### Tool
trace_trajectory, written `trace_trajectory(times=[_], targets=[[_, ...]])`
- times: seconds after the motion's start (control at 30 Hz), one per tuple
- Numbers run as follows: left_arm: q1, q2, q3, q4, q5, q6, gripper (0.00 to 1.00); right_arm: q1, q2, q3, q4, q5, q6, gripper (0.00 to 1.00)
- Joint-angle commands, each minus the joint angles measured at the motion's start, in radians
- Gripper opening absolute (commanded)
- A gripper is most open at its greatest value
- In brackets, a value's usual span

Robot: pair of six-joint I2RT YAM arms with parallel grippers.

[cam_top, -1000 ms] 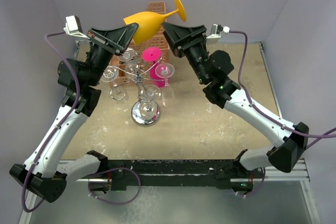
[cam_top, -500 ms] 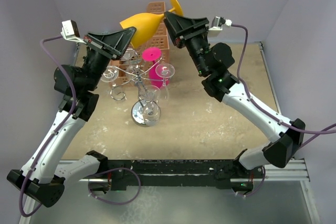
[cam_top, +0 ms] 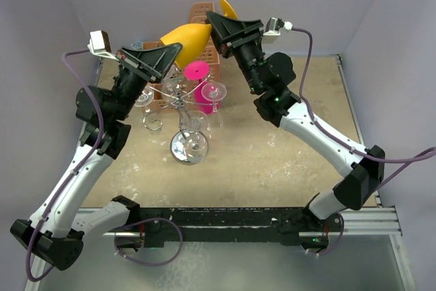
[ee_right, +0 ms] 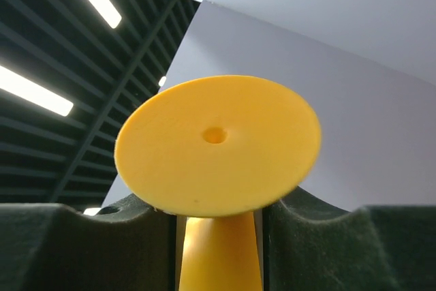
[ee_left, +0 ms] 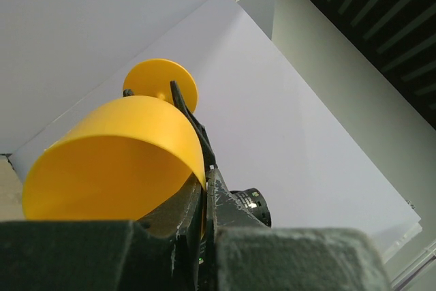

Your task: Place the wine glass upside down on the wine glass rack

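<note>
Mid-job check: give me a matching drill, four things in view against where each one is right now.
1 left pincer
2 right pincer
3 wine glass rack
4 pink glass

A standing on the table
B straddling the stem of the yellow wine glass
C clamped on that glass's bowl rim
D beside the orange basket

Pairs: 1-C, 2-B, 3-A, 4-D

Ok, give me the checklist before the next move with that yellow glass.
1. Left gripper pinching yellow wine glass bowl rim: ok.
2. Stem inside right gripper, under the foot: ok.
3. Right grip firm: not ok, still closing.
4. Glass upside down: not ok, lying sideways.
5. Glass at wine glass rack: not ok, held apart.
6. Free rack arm: cannot tell.
</note>
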Motion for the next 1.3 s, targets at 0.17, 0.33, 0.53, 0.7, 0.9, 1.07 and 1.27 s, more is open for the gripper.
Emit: trace_trajectory(times=[0.17,0.33,0.53,0.7,0.9,1.07,1.27], targets=[[-0.008,-0.079,-0.008,-0.032,0.033,0.045,0.0,0.004,0.014,0.032,0.15,-0.076,0.033,0.13],[-0.009,-0.11,0.025,-0.135,0.022,0.127,0.13,0.01,-0.012,0.016,0.19,-0.079,-0.033,0.0],[-0.009,-0.174,0.11,-0.389,-0.062,0.297,0.33,0.013,-0.055,-0.016,0.23,-0.091,-0.134,0.0],[-0.009,-0.232,0.2,-0.589,-0.104,0.439,0.4,0.017,-0.075,0.009,0.128,-0.145,-0.258,0.0],[-0.008,-0.242,0.337,-0.637,-0.063,0.454,0.48,0.069,-0.031,0.111,0.013,-0.196,-0.416,0.0],[-0.008,-0.214,0.417,-0.697,-0.097,0.399,0.52,0.163,-0.019,0.125,0.011,-0.193,-0.534,0.0],[-0.006,-0.162,0.398,-0.669,-0.145,0.204,0.56,0.266,-0.015,0.079,0.086,-0.181,-0.712,0.0]])
